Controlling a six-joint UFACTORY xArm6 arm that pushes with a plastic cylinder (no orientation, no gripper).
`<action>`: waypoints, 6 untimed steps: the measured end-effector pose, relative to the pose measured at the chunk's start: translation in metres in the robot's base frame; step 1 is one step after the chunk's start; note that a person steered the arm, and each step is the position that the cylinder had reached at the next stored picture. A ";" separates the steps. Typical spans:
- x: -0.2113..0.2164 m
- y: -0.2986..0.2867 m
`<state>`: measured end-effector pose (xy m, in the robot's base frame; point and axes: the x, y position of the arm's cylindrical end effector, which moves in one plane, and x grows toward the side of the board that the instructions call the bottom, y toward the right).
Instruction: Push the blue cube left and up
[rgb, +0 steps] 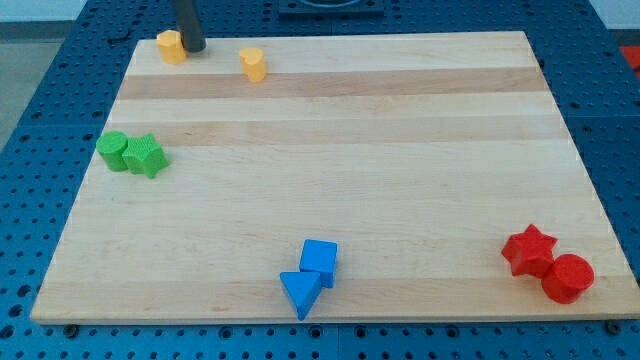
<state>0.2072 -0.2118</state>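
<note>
The blue cube (320, 260) sits near the view's bottom edge of the wooden board, a little left of centre. A blue triangular block (300, 293) touches it at its lower left. My rod comes down at the view's top left and my tip (192, 47) rests on the board right beside a yellow block (171, 46), on that block's right. The tip is far from the blue cube, up and to the left of it.
A yellow heart-shaped block stands right of the tip. A green cylinder (112, 150) and a green star-like block (146, 156) touch at the left edge. A red star (529, 250) and a red cylinder (568, 278) sit at the bottom right.
</note>
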 end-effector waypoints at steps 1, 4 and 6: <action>-0.001 -0.004; -0.001 -0.015; -0.004 0.075</action>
<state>0.2029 -0.1366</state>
